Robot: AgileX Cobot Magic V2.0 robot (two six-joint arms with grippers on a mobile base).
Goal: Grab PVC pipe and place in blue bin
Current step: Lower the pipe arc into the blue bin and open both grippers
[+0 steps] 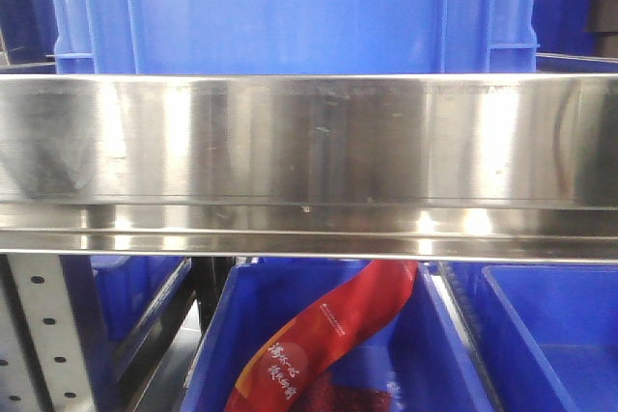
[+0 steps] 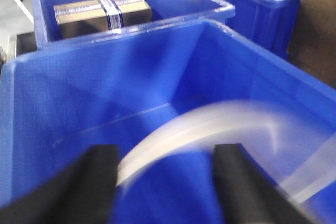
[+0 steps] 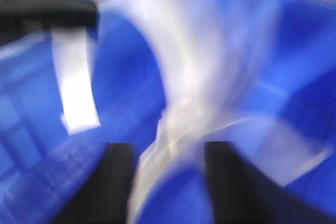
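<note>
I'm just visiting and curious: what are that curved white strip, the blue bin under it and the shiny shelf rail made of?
The PVC pipe looks like smooth white plastic, though motion blur hides its finish. The blue bin appears to be moulded plastic with a slight sheen on its thin walls. The shelf rail looks like brushed stainless steel: mirror-like reflections and fine scratches.

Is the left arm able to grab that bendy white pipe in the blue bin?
Probably yes. In the left wrist view the PVC pipe arcs across just beyond the open fingers of the left gripper, inside the blue bin, with nothing between them. The picture is blurred, so the gap is uncertain.
</note>
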